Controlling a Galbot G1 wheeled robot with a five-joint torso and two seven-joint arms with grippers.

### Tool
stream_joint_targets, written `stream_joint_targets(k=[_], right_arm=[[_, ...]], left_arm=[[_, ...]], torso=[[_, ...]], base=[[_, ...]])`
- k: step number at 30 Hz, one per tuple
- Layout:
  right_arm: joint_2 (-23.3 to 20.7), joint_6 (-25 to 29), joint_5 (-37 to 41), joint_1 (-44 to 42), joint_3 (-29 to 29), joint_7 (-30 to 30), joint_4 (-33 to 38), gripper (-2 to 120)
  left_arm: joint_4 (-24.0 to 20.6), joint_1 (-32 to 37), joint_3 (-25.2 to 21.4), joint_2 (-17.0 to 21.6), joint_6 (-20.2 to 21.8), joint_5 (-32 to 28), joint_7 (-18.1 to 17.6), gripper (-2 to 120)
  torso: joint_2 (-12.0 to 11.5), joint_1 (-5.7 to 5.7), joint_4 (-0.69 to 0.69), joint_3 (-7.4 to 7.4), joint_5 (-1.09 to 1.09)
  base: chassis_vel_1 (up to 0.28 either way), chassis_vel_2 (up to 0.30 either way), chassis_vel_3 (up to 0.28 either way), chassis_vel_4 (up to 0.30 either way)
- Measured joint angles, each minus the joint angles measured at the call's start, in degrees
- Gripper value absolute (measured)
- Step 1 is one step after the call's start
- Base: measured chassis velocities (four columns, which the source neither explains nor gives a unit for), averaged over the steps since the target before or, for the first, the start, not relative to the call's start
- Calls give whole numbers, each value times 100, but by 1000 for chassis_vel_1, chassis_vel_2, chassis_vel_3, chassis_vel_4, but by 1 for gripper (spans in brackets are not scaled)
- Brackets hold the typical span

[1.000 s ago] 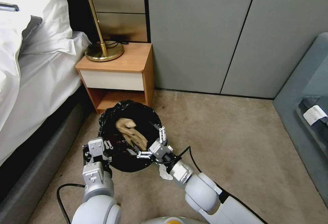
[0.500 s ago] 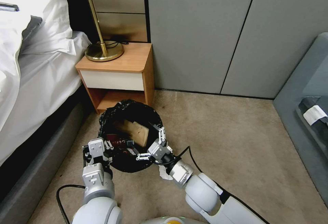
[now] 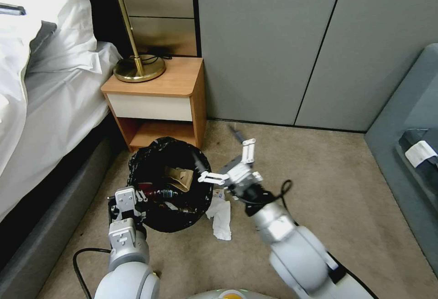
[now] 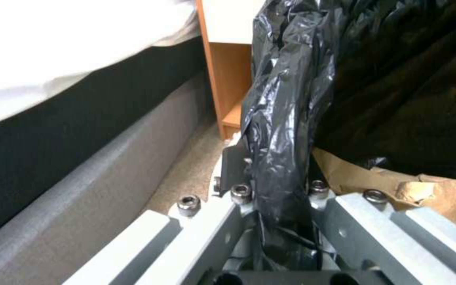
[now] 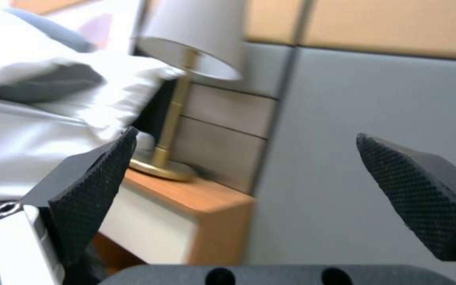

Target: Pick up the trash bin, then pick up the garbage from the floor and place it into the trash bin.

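L gripper (image 3: pixel 129 197) clamped tight on the near rim of the trash bin (image 3: pixel 169 184), at abt 7 o'clock of the bin mouth; the left wrist view shows black liner (image 4: pixel 286 118) bunched and pinched between the two metal fingers (image 4: pixel 228 221), brown paper bag (image 4: pixel 397 186) just beside inside. R gripper (image 3: pixel 228 164) spread wide, nothing in it, held above the floor (image 3: pixel 319 189) just off the bin's 3 o'clock edge, one finger tip reaching over the rim; pads (image 5: pixel 91 190) far apart in the right wrist view, pointing twd nightstand (image 3: pixel 157 102) and lamp (image 3: pixel 132 29). Bin sits low in front of the nightstand, at 12 o'clock from the L arm, bed (image 3: pixel 41 89) at its 9 o'clock. Inside bin: brown paper bag (image 3: pixel 178 176), small bottle (image 3: pixel 164 193), red wrapper bit (image 3: pixel 145 188). White crumpled tissue (image 3: pixel 221 217) on carpet touching the bin's outer side at abt 4 o'clock, below the R gripper. Grey cabinet wall (image 3: pixel 273 43) behind, grey sofa (image 3: pixel 410 121) at 3 o'clock, well apart.
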Motion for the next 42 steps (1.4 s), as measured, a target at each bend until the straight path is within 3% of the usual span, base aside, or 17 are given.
stream_joint_targets(k=[4,14,16,18,21,26,27,29,31,36,40,42], right_arm=[[373,200,38,-1049,307,593,-98,100],[407,-75,453,-1393,474,710,-405,100],[217,-975,1517,-1018,465,658,-414,100],[164,-1259,1788,-887,425,648,-441,100],[-119,-2145,2767,-247,114,644,-831,100],[-400,-2514,3338,216,-210,581,-1387,100],[-670,-2798,3755,558,-562,541,-1817,100],[-787,-2889,3906,736,-753,540,-2039,100],[-971,-3011,4240,1364,-1476,622,-2768,100],[-958,-3133,4473,2112,-2234,653,-3741,100],[-548,-3140,4643,2879,-2903,625,-4864,100],[-462,-3117,4637,2956,-2960,597,-5008,100]], left_arm=[[-32,15,-103,25,-38,-94,-18,1],[-180,12,-229,49,-45,-220,-48,1],[-265,32,-246,44,-44,-246,-67,1],[-279,29,-241,35,-41,-246,-69,1],[-312,4,-209,3,-15,-233,-69,1],[-310,-16,-211,-6,3,-219,-69,1],[-279,-26,-211,-19,9,-203,-68,1],[-260,-30,-211,-27,11,-192,-68,1],[-186,-66,-194,-76,25,-147,-66,1],[-119,-78,-170,-115,41,-87,-60,1],[-111,-38,-184,-159,46,-44,-59,1],[-111,-33,-186,-166,45,-39,-59,1]], torso=[[0,0,-1,0,0],[0,0,1,0,0],[0,0,1,0,0],[0,0,1,0,0],[0,0,1,1,0],[0,0,2,1,2],[0,0,1,1,1],[0,0,0,1,1],[0,0,1,1,1],[0,0,0,1,-1],[0,0,1,1,0],[0,0,2,1,0]], base=[[0,0,0,0],[0,0,0,0],[0,0,0,0],[0,0,0,0],[0,0,0,0],[0,0,0,0],[0,0,0,0],[0,0,0,0],[0,0,0,0],[0,0,0,0],[0,0,0,0],[0,0,0,0]])
